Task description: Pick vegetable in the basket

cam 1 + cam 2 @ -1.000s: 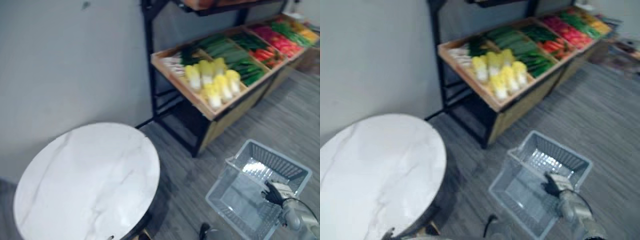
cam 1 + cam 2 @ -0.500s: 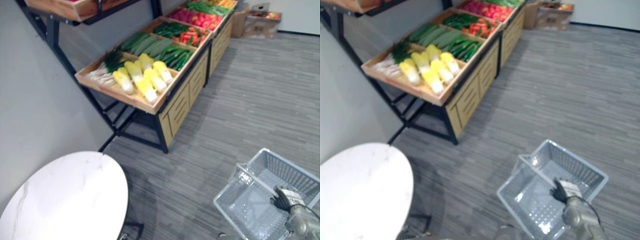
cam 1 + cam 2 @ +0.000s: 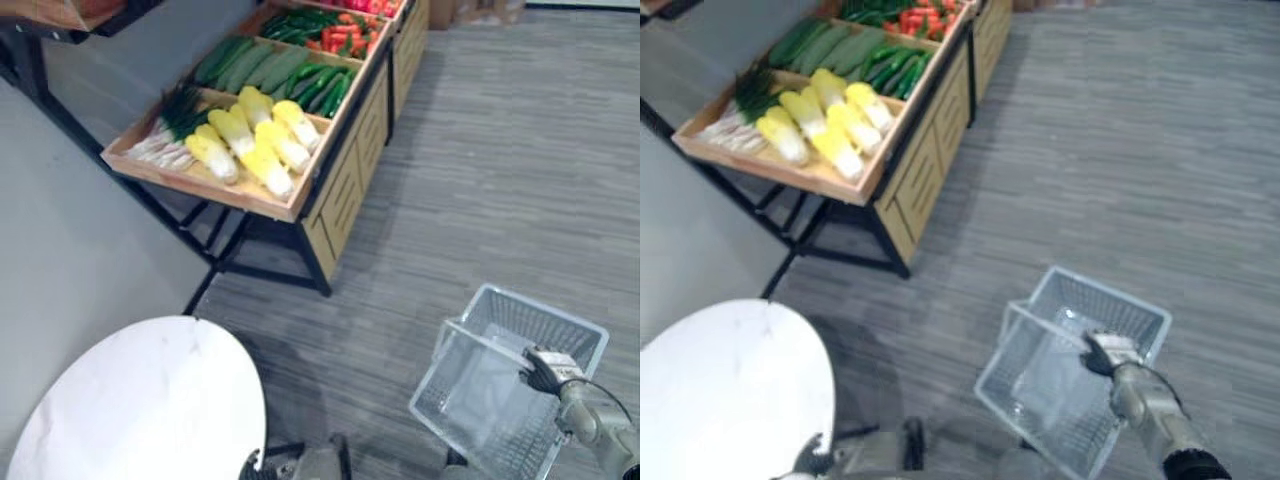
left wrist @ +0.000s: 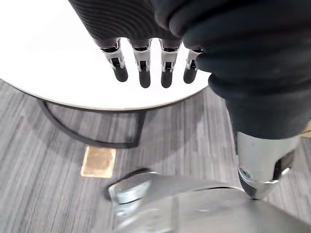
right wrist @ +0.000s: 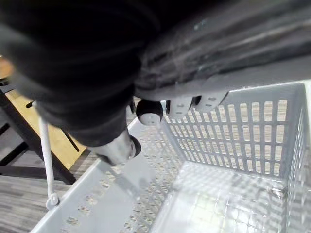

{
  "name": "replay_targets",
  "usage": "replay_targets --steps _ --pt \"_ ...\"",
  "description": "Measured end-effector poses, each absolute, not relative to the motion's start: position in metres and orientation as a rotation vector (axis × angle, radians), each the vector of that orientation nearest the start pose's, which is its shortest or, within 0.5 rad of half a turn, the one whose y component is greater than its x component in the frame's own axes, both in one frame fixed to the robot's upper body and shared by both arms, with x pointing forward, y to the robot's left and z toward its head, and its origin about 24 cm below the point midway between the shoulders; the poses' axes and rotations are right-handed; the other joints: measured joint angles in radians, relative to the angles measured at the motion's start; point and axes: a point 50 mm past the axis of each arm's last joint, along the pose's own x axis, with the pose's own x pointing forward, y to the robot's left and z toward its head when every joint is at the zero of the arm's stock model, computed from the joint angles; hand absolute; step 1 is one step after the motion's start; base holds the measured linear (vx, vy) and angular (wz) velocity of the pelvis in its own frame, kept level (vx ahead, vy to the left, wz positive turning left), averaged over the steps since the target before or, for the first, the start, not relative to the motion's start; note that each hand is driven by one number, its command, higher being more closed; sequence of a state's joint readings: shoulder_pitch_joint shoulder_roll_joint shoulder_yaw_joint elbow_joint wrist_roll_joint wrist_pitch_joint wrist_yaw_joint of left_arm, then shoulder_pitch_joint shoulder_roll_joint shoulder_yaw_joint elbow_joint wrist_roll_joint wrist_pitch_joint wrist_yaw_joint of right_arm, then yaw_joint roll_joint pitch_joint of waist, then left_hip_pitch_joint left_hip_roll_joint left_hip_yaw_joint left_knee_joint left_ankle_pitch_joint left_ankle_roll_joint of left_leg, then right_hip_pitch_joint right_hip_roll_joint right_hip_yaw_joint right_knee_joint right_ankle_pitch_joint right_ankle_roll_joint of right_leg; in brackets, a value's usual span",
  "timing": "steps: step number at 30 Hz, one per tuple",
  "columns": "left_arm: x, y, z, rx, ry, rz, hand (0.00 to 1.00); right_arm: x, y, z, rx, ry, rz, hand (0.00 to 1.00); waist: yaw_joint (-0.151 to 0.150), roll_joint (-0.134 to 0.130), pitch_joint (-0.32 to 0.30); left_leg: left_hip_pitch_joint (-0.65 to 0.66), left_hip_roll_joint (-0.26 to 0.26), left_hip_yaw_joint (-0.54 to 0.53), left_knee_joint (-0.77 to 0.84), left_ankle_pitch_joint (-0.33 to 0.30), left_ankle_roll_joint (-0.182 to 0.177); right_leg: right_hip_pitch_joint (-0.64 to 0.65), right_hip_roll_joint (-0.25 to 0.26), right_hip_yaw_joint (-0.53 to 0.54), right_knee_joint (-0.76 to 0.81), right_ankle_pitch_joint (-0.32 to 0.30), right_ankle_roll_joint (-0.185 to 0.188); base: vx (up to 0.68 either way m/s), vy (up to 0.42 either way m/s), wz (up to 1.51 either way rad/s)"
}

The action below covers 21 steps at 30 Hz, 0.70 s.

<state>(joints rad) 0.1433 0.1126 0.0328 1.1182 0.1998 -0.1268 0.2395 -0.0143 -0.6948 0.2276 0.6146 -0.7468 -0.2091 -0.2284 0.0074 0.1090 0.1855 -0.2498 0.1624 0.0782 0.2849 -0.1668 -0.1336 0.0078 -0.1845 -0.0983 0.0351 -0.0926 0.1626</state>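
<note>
Head views: a wooden stand [image 3: 340, 200] against the wall holds the vegetables in trays, with pale yellow cabbages [image 3: 255, 140] at the front, leeks [image 3: 165, 140] beside them, and cucumbers [image 3: 250, 65] and red vegetables [image 3: 923, 20] farther back. All of it lies on the stand, well apart from the grey plastic basket [image 3: 465, 385], which hangs tilted above the grey floor [image 3: 500, 150] at lower right. The right hand [image 3: 545, 368] is closed round the top bar of the basket's handle [image 3: 485, 340]. A round white table [image 3: 140, 410] stands at lower left, near the foot of the stand. Right wrist view: this adds the inside of the basket, with its perforated walls and glossy floor seen from just above, and one thin side leg of the handle running down to its hinge on the rim. Left wrist view: the left hand [image 4: 146, 43] hangs above the edge of the table, its fingers [image 4: 144, 73] straight and spread in a row, grasping nothing.
</note>
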Motion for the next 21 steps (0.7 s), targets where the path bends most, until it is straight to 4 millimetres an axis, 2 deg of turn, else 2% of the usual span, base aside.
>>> replay_targets --steps 1,2,3,4,5,7,8,9,10,11,12,13,14,15,16,17,18,19,20,21 --pt "0.061 0.209 -0.164 0.371 1.115 0.192 0.00 0.214 -0.299 -0.028 -1.443 0.316 0.223 1.00 0.009 0.001 0.001 -0.002 0.002 -0.007 -0.006 0.047 -0.003 0.003 0.000 0.017 -0.003 -0.002 0.009 0.17 0.205 -0.70" --pt "0.053 0.211 -0.165 0.381 1.140 0.192 0.00 0.213 -0.292 -0.035 -1.423 0.320 0.245 1.00 0.022 -0.027 -0.005 0.014 -0.020 0.013 -0.003 0.051 0.012 0.008 -0.021 0.045 -0.008 -0.005 0.020 0.30 0.212 -0.48" --pt "0.049 0.216 -0.165 0.401 1.152 0.204 0.00 0.211 -0.289 -0.038 -1.414 0.322 0.254 1.00 0.020 -0.052 -0.015 0.011 -0.052 0.024 0.029 0.014 0.032 0.009 -0.052 0.047 -0.016 0.005 0.047 0.27 0.171 -0.29" --pt "0.050 0.217 -0.165 0.404 1.150 0.205 0.00 0.211 -0.289 -0.038 -1.415 0.323 0.254 1.00 0.020 -0.054 -0.016 0.008 -0.056 0.026 0.038 0.005 0.036 0.011 -0.058 0.047 -0.015 0.005 0.047 0.27 0.170 -0.03" --pt "0.053 0.217 -0.164 0.413 1.145 0.201 0.00 0.209 -0.290 -0.040 -1.415 0.337 0.257 1.00 0.022 -0.074 -0.013 0.013 -0.072 0.035 0.058 -0.022 0.051 0.005 -0.075 0.053 0.015 0.009 0.052 0.18 0.191 -0.11" --pt "0.053 0.216 -0.165 0.430 1.149 0.185 0.00 0.210 -0.290 -0.040 -1.406 0.344 0.237 1.00 0.026 -0.077 -0.014 0.052 -0.091 0.052 0.037 -0.046 0.079 -0.069 -0.089 0.079 0.193 0.009 0.053 0.22 0.248 -0.12" --pt "0.053 0.220 -0.164 0.457 1.147 0.170 0.00 0.212 -0.290 -0.039 -1.396 0.342 0.214 1.00 0.019 -0.087 -0.015 0.084 -0.107 0.051 0.018 -0.059 0.098 -0.140 -0.103 0.111 0.376 0.013 0.048 0.22 0.219 0.12" --pt "0.054 0.226 -0.163 0.490 1.142 0.153 0.00 0.209 -0.290 -0.042 -1.389 0.359 0.207 1.00 0.014 -0.111 -0.018 0.112 -0.121 0.051 0.014 -0.068 0.112 -0.189 -0.116 0.139 0.508 0.040 0.035 0.31 0.237 0.33" --pt "0.056 0.232 -0.161 0.521 1.134 0.143 0.00 0.204 -0.287 -0.049 -1.373 0.385 0.216 1.00 0.008 -0.124 -0.021 0.154 -0.136 0.042 0.011 -0.081 0.127 -0.240 -0.121 0.160 0.647 0.124 0.006 0.29 0.166 0.33" --pt "0.057 0.234 -0.160 0.534 1.131 0.135 0.00 0.202 -0.285 -0.053 -1.361 0.401 0.220 1.00 0.007 -0.127 -0.021 0.176 -0.136 0.034 0.004 -0.087 0.138 -0.261 -0.120 0.163 0.705 0.189 -0.010 0.32 0.150 0.44" --pt "0.060 0.237 -0.159 0.550 1.128 0.131 0.00 0.196 -0.281 -0.062 -1.333 0.431 0.226 1.00 -0.002 -0.126 -0.016 0.216 -0.134 0.009 -0.014 -0.096 0.153 -0.303 -0.113 0.158 0.827 0.204 -0.015 0.32 0.111 0.49" --pt "0.064 0.240 -0.158 0.558 1.124 0.136 0.00 0.193 -0.277 -0.068 -1.312 0.450 0.233 1.00 -0.007 -0.136 -0.013 0.264 -0.133 -0.012 -0.043 -0.101 0.161 -0.340 -0.097 0.127 0.916 0.108 -0.047 0.33 0.088 0.45" --pt "0.068 0.240 -0.158 0.559 1.116 0.138 0.00 0.192 -0.276 -0.070 -1.307 0.456 0.235 1.00 -0.007 -0.139 -0.011 0.291 -0.132 -0.017 -0.061 -0.100 0.161 -0.353 -0.091 0.106 0.930 0.066 -0.062 0.34 0.051 0.34" --pt "0.082 0.241 -0.155 0.557 1.090 0.146 0.00 0.193 -0.274 -0.070 -1.301 0.455 0.234 1.00 -0.015 -0.139 -0.010 0.341 -0.122 -0.013 -0.100 -0.100 0.161 -0.371 -0.076 0.037 0.886 0.002 -0.084 0.42 0.026 0.30" --pt "0.108 0.243 -0.149 0.567 1.044 0.157 0.00 0.198 -0.270 -0.069 -1.301 0.441 0.232 1.00 -0.027 -0.135 -0.007 0.385 -0.115 -0.011 -0.139 -0.100 0.161 -0.374 -0.059 -0.036 0.779 -0.010 -0.086 0.41 0.011 0.35" --pt "0.126 0.244 -0.144 0.571 0.998 0.163 0.00 0.202 -0.267 -0.068 -1.297 0.429 0.229 1.00 -0.034 -0.135 -0.002 0.404 -0.114 -0.014 -0.153 -0.100 0.160 -0.376 -0.049 -0.061 0.713 -0.010 -0.086 0.34 -0.019 0.34" --pt "0.151 0.245 -0.135 0.565 0.935 0.183 0.00 0.207 -0.261 -0.068 -1.279 0.421 0.235 1.00 -0.034 -0.137 0.001 0.430 -0.113 -0.019 -0.168 -0.100 0.155 -0.385 -0.017 -0.072 0.582 -0.003 -0.087 0.28 -0.081 0.22" --pt "0.162 0.245 -0.129 0.556 0.897 0.200 0.00 0.209 -0.257 -0.068 -1.269 0.417 0.240 1.00 -0.039 -0.138 -0.001 0.438 -0.112 -0.021 -0.171 -0.100 0.145 -0.389 -0.001 -0.070 0.504 0.003 -0.081 0.38 -0.146 0.27" --pt "0.172 0.244 -0.124 0.538 0.845 0.217 0.00 0.207 -0.254 -0.070 -1.255 0.422 0.246 1.00 -0.051 -0.139 -0.005 0.448 -0.110 -0.029 -0.171 -0.106 0.125 -0.386 0.022 -0.054 0.332 0.050 -0.083 0.51 -0.209 0.34" --pt "0.168 0.245 -0.125 0.530 0.854 0.231 0.00 0.201 -0.256 -0.074 -1.247 0.443 0.246 1.00 -0.057 -0.148 -0.011 0.461 -0.108 -0.038 -0.169 -0.123 0.093 -0.380 0.037 -0.025 0.181 0.129 -0.086 0.47 -0.194 0.34"
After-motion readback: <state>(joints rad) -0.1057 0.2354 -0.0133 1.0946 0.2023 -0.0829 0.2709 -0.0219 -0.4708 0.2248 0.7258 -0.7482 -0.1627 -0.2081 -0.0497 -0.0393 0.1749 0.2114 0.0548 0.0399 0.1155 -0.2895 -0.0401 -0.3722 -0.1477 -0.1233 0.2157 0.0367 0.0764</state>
